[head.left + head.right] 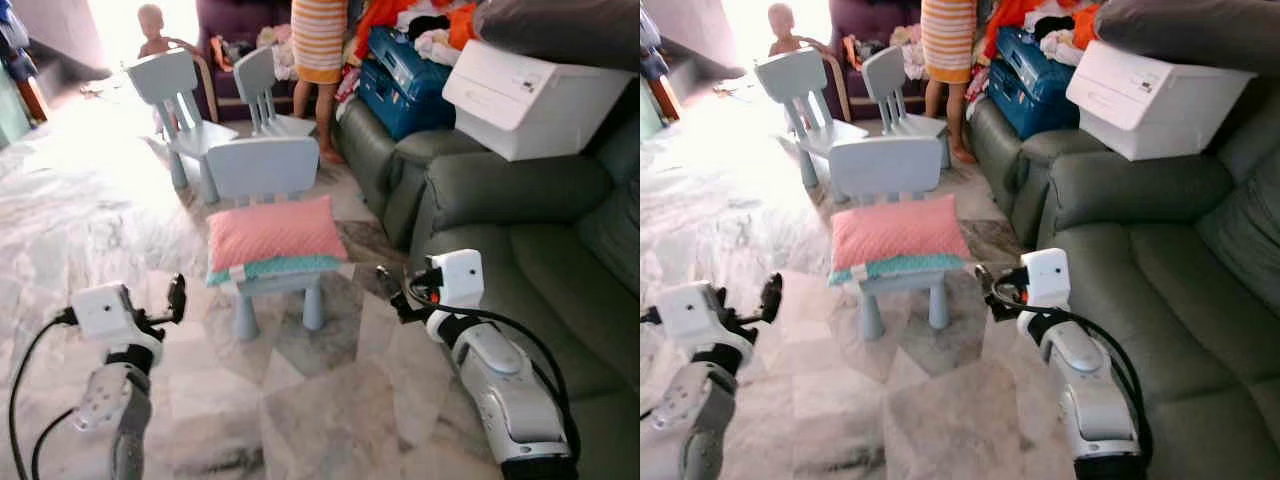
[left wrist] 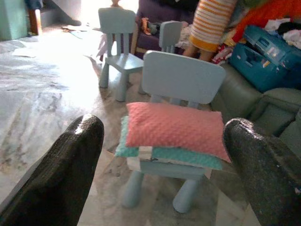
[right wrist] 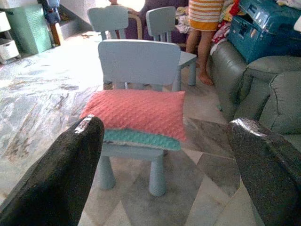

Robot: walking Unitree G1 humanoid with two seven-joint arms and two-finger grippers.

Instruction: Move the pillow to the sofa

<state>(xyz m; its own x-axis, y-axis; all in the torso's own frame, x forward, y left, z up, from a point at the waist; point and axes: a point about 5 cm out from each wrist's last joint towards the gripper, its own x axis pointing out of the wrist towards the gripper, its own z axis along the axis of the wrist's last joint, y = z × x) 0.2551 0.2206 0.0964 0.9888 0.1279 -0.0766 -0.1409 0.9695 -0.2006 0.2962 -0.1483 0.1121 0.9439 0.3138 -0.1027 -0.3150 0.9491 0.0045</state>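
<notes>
Both my left gripper (image 1: 178, 298) and right gripper (image 1: 392, 290) are wide open, empty, approaching pink pillow (image 1: 274, 232) on chair (image 1: 262, 168) mid-frame; next: close in, clamp both ends.

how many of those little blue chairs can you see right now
3: the nearest chair holds the pink pillow, and two stand behind it, one on the left, one on the right. Others may be hidden.

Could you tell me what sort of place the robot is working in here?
Most likely a home living room: a grey-green sofa piled with a white box, small pale-blue chairs on a marble-look floor, one bearing a pink pillow, and people standing nearby.
</notes>
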